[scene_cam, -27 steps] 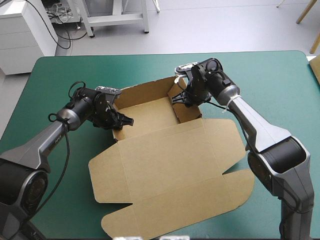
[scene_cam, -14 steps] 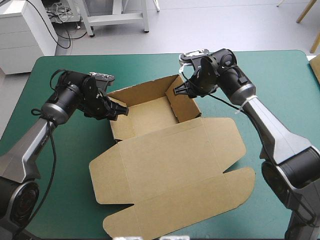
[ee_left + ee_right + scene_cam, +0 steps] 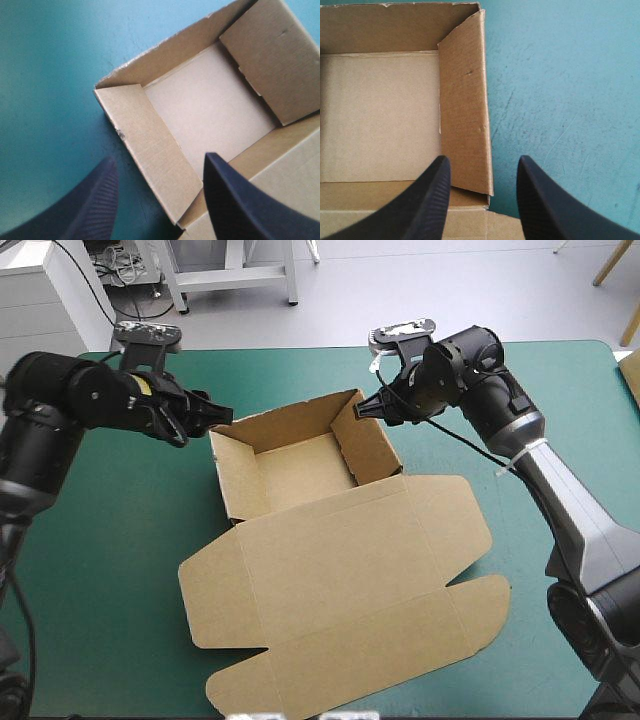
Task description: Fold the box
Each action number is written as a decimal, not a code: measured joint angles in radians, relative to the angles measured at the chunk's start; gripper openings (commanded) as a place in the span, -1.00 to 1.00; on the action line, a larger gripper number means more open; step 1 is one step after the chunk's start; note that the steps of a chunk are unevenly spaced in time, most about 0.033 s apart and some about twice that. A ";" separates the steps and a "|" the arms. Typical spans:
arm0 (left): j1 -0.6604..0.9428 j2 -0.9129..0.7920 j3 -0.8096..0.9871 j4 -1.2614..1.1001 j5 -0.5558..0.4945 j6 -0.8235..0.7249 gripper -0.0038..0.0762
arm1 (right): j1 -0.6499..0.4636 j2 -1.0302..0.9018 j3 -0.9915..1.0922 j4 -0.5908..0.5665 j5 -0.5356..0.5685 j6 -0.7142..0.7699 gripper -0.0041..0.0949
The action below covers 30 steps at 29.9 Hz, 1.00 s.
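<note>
Box [image 3: 340, 580]: lay mid-table, its tray [image 3: 300, 465] toward the far edge and its lid flat toward the near edge.
Left gripper [image 3: 215, 418]: fingers apart, raised over the tray's left wall [image 3: 145, 145], holding nothing.
Right gripper [image 3: 368, 408]: fingers apart, raised over the right wall [image 3: 465, 100] by the tray's far corner, holding nothing.
Around: teal-green cover [image 3: 120, 530] lay on all sides of the box.
In the way: each side wall stood upright below its gripper.

The left arm [image 3: 60, 400] and right arm [image 3: 575, 510] are silver-grey tubes with bulky black rounded joints. The left hand [image 3: 224, 418] and right hand [image 3: 363, 412] each carry two broad, finely ribbed black fingers [image 3: 427, 200].
</note>
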 measured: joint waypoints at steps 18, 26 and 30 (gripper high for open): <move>0.000 -0.496 0.222 0.012 0.002 0.118 -0.16 | 0.000 0.042 -0.001 0.025 0.000 -0.089 -0.10; 0.000 -0.826 0.651 0.058 0.002 0.132 -0.66 | 0.000 0.170 -0.001 0.006 -0.002 -0.129 -0.11; 0.000 -1.026 0.856 0.058 -0.009 0.132 -0.92 | 0.000 0.228 -0.001 -0.017 -0.014 -0.134 -0.11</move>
